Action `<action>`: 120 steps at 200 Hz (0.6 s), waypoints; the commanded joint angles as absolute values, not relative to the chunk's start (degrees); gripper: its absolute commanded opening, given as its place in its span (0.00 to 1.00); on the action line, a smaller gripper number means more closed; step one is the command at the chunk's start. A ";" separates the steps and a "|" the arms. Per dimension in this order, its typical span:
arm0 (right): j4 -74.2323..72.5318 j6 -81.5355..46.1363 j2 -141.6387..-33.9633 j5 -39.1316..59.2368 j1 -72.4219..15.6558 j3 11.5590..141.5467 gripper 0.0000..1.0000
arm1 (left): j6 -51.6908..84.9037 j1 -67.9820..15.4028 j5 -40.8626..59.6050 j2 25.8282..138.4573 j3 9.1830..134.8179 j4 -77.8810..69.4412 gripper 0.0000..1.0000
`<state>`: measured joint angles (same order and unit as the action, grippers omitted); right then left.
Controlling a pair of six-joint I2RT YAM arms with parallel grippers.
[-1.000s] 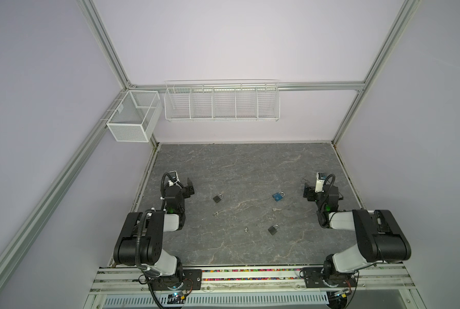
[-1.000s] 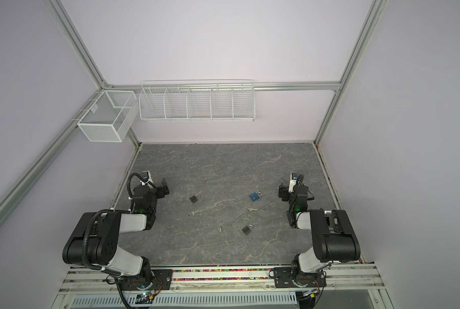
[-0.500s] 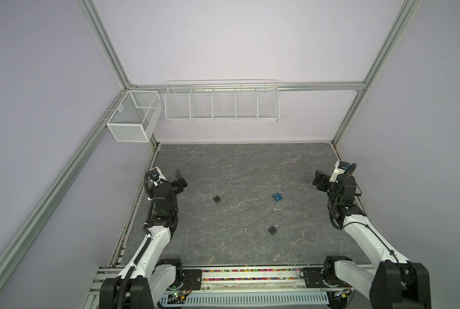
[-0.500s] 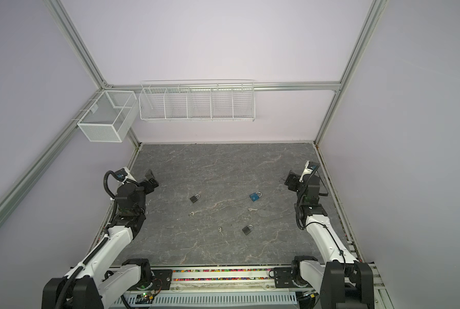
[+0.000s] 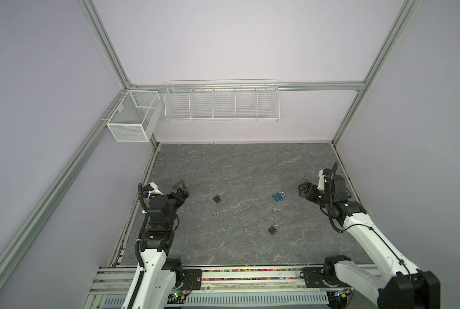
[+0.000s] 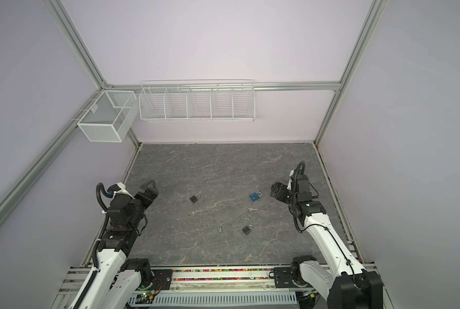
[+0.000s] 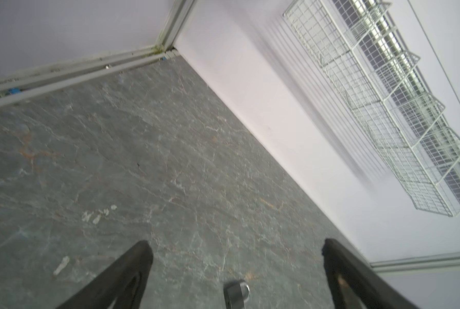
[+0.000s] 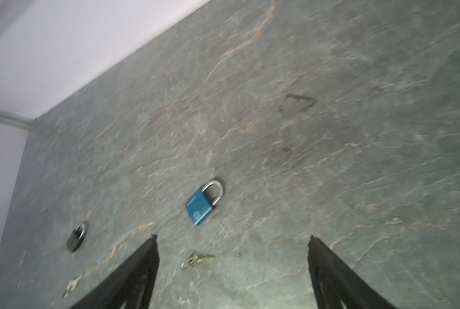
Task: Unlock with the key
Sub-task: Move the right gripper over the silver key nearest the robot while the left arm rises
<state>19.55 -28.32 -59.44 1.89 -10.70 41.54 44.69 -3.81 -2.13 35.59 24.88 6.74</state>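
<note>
The left gripper (image 5: 181,187) at centre-left and the right gripper (image 5: 303,190) at centre-right both have their fingers spread wide and hold nothing. Mid-frame on the table (image 5: 237,166) lie a blue padlock (image 5: 278,196), a key (image 5: 276,209) just below it, and two dark padlocks (image 5: 217,198). In the left wrist view, a silvery thing (image 7: 237,293) is cut off by the lower edge and cannot be identified.

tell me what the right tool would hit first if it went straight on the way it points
Probably the blue padlock, just ahead of the right tool; it would likely pass over the nearer key. Depth unclear.
</note>
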 commanded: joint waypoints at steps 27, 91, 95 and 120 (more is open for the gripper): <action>28.77 -23.82 -62.20 4.10 -25.30 45.40 0.88 | 46.17 -10.84 2.68 30.43 27.43 22.46 1.00; 42.04 -18.34 -77.40 -7.30 -50.82 58.72 0.91 | 46.27 -23.96 1.94 33.46 32.83 33.04 0.97; 42.79 -18.09 -78.58 -7.81 -51.91 59.45 0.91 | 46.77 -24.85 1.76 33.77 32.95 33.46 0.97; 44.68 -16.68 -84.02 -8.61 -57.11 62.89 0.98 | 49.73 -29.16 0.97 35.45 32.37 34.11 0.97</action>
<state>38.87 -19.77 -79.79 -5.50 -53.04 60.29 46.72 -25.80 2.33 34.13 31.42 29.41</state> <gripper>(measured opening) 0.951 0.973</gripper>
